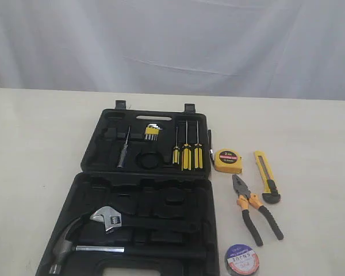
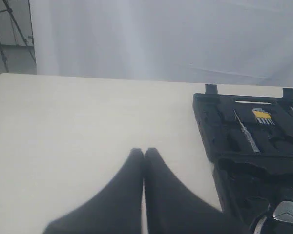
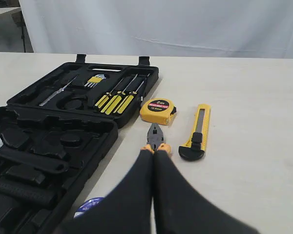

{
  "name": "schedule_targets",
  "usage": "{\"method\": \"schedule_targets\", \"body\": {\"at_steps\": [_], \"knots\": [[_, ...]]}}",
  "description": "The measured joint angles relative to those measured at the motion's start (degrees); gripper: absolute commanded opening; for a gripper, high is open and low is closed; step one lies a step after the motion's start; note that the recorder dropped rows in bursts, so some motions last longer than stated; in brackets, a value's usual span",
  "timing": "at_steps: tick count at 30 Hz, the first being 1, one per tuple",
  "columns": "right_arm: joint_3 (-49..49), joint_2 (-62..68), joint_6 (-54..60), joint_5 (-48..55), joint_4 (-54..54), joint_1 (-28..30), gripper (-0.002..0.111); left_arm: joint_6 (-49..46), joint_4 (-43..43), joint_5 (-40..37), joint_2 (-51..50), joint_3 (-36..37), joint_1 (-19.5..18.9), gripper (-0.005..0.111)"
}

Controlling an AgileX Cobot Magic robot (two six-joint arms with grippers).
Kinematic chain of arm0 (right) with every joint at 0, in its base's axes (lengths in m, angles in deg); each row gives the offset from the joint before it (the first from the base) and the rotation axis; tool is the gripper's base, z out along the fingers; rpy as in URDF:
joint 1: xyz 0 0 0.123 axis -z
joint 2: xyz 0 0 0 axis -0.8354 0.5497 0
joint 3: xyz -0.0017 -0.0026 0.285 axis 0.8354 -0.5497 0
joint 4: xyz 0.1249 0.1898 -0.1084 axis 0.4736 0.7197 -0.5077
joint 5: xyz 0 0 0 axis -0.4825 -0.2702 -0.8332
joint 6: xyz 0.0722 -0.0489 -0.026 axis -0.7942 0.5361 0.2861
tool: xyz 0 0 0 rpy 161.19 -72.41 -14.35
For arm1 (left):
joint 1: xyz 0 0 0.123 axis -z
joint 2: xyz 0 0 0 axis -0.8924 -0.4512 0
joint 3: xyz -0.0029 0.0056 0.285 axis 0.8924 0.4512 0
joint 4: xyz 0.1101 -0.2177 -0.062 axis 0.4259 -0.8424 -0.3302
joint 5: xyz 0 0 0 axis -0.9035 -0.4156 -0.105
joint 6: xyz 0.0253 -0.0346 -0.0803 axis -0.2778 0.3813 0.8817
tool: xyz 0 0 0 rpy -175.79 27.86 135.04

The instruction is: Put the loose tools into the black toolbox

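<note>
The black toolbox [image 1: 98, 155] lies open, both halves flat, at the centre left. To its right, on the table, lie the yellow tape measure [image 1: 227, 160], the yellow-black utility knife [image 1: 266, 175], the orange-and-black pliers [image 1: 254, 208] and the electrical tape roll [image 1: 242, 260]. My right gripper [image 3: 153, 152] is shut and empty. In its wrist view it hides the pliers' handles, with the tape measure [image 3: 157, 111], knife [image 3: 197, 132] and tape roll [image 3: 88, 206] around it. My left gripper [image 2: 143, 152] is shut and empty over bare table, left of the toolbox [image 2: 205, 122]. Only a bit of the right gripper shows in the exterior view, at the right edge.
In the toolbox sit a hammer [image 1: 75, 238], a silver adjustable wrench [image 1: 106, 217], yellow-handled screwdrivers [image 1: 187, 152] and hex keys [image 1: 152, 132]. A white curtain hangs behind the cream table. Bare tabletop stretches to the left of the box and to the right of the knife.
</note>
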Motion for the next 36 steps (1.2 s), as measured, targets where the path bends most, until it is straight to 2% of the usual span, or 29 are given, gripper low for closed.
{"method": "schedule_targets", "body": {"at_steps": [25, 36], "knots": [[0.0, 0.0, 0.0, 0.0, 0.0, 0.0, -0.001, 0.0, 0.0, 0.0, 0.0, 0.0, 0.0, 0.0], [0.0, 0.0, -0.1, -5.3, 0.0, 0.0, -0.001, 0.0, 0.0, 0.0, 0.0, 0.0, 0.0, 0.0]]}}
